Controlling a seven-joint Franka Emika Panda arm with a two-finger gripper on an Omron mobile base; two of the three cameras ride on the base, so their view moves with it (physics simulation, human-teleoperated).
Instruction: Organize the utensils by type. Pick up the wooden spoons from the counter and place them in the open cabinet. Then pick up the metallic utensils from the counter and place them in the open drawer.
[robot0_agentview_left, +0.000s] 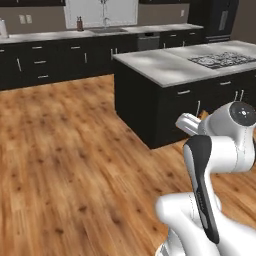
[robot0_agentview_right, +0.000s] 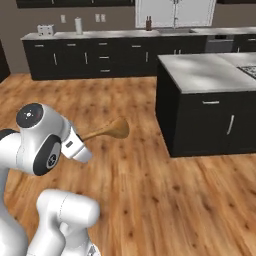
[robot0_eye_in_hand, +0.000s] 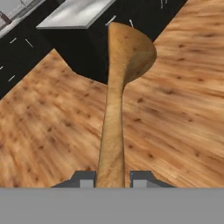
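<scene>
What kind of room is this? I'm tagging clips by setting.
A kitchen, rendered. An island with a cooktop stands on wood flooring; a sink sits under a window on the far counter. The pincer holds a wooden spoon.

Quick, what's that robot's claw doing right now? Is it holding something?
Gripper: closed on the handle of a wooden spoon, whose bowl points out ahead over the wooden floor.

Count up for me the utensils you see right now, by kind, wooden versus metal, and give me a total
Wooden spoons: 1, the wooden spoon clamped by its handle in the gripper
Metal utensils: 0 in view
Total: 1
</scene>
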